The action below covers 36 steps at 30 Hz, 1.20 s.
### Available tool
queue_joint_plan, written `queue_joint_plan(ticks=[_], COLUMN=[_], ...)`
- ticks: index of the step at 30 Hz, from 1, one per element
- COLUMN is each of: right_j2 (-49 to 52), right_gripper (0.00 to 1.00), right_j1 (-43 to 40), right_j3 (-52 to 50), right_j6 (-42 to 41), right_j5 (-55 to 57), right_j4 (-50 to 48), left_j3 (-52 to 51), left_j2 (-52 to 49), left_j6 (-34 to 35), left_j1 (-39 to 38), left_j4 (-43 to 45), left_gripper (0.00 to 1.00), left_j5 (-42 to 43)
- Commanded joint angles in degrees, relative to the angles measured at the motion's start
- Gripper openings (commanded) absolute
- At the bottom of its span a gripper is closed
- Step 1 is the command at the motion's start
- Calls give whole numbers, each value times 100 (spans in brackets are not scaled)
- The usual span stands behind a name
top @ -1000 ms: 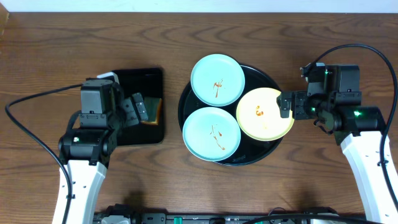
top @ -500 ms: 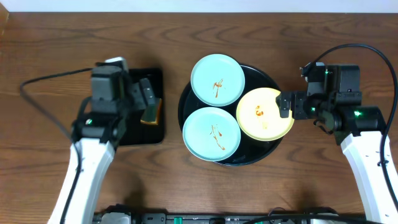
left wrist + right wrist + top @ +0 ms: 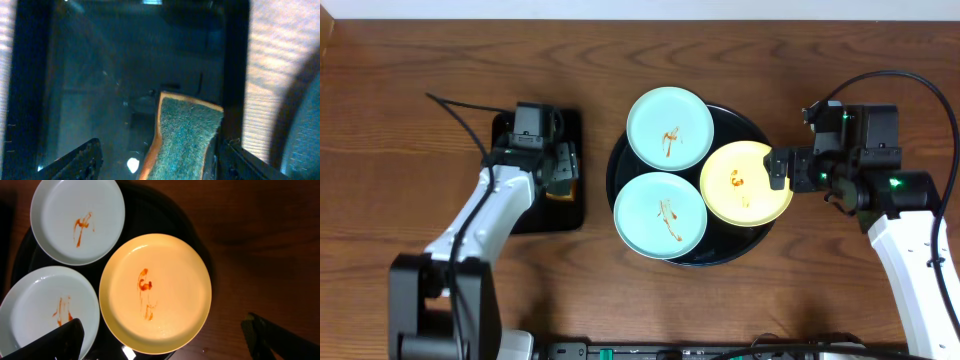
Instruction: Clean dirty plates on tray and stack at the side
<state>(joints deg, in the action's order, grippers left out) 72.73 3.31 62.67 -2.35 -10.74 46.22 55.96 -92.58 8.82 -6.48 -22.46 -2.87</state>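
Wrist views alone show both apart: left claw (image 3: 157, 160) straddles sponge (image 3: 186, 135) beside the tray (image 3: 745, 238), right claw (image 3: 165, 340) above its rim.

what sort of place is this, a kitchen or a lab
Probably a robot lab bench, not a kitchen: two robot arms at a wooden table, with three sauce-smeared plates staged on a round black tray and a sponge on a smaller tray.

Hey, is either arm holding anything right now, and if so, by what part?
Nothing is held. The left gripper is open around the sponge, not clamped on it. The right gripper is open above the yellow plate.
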Motion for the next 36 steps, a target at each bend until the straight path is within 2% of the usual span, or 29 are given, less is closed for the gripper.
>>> queue_joint_plan(ticks=[1,4,13,20,36], right_j2=[4,4,4,4,4], right_gripper=[99,99,99,99,99], right_j1=[11,11,11,11,11], right_j3=[129,129,129,129,129], right_j6=[-17,-17,-17,-17,-17], right_j5=[-66,-66,-66,-22,17], right_j4=[31,26,28,35,94], left_j3=[116,116,116,118,-103], left_j2=[-310,-542,-667,-601,-293], left_j6=[-66,-63,-66,-66,-63], left_j1=[-9,-9,-11,-11,-42], left_j4=[11,11,33,-26,-101], left_gripper=[73,68,67,53,53], left_j5=[57,94,251,247,546])
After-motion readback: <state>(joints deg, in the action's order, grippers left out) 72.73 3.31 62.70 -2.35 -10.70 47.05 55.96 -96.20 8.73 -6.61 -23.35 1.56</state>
